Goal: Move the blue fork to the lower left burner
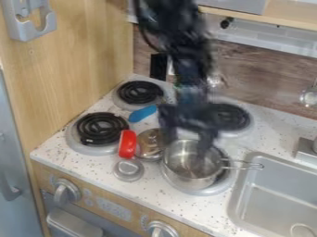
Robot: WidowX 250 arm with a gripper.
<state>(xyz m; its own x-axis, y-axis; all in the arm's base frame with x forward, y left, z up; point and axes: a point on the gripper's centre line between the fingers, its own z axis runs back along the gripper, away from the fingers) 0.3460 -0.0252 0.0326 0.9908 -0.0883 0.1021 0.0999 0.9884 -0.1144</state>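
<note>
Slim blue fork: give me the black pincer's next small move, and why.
Probably swing the pincer from above the round metal pot toward the fork, which lies beside the black-coiled lower left burner, not yet on it.

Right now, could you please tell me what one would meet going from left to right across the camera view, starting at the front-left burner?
Front-left coil burner, red object, shiny lid-like disc, steel pot, sink.

From above and in front of the stove [148,189], somewhat to its right, the fixed camera looks down at a slant toward the wall [244,69] behind it, near enough to cut off the sink [272,185] beside it.
</note>
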